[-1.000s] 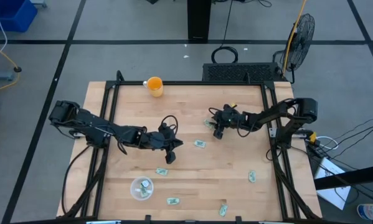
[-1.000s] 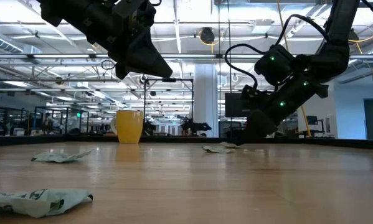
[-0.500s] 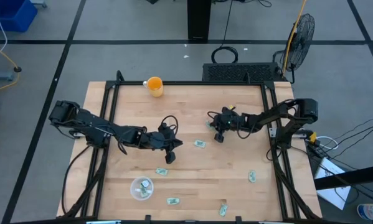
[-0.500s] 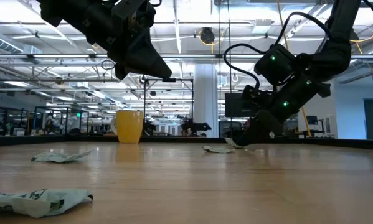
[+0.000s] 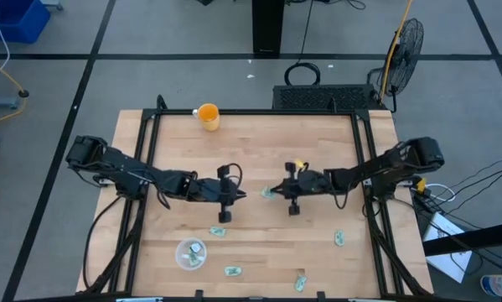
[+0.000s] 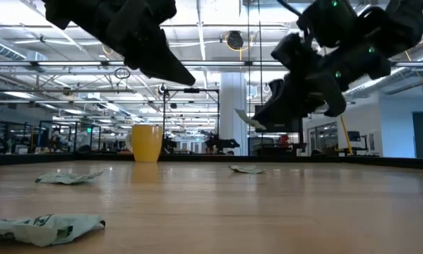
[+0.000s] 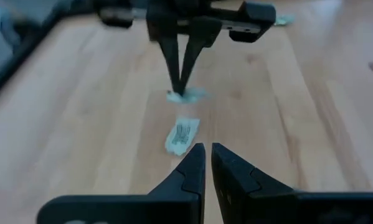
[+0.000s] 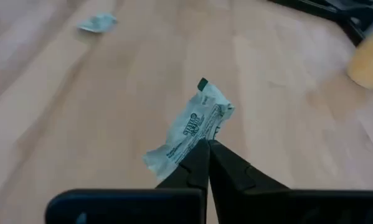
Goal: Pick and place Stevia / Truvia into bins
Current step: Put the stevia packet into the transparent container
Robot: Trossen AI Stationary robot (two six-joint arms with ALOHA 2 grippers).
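Right gripper (image 8: pixel 206 163) pinches a crumpled paper sachet (image 8: pixel 191 129) tight, long axis slanting away from the fingertips; left gripper (image 7: pixel 207 163) closed, empty.

A white sachet (image 8: pixel 189 130) with green print and a dark green corner is pinched by the black right gripper (image 8: pixel 206 158). Pale wood grain is shown by the table (image 5: pixel 318 252). Behind the sachet, a yellow-orange cup (image 5: pixel 208 115) is seen.

Place: I'm working in a big open-plan lab or industrial hall.
Ceiling: exposed trusses (image 6: pixel 70 67) and strip lights.
Floor: grey concrete (image 5: pixel 58 92) marked with dark lines.
Nearby: standing fan (image 5: pixel 406 46), loose cables (image 5: pixel 477 180), wooden worktop (image 5: pixel 259 138).
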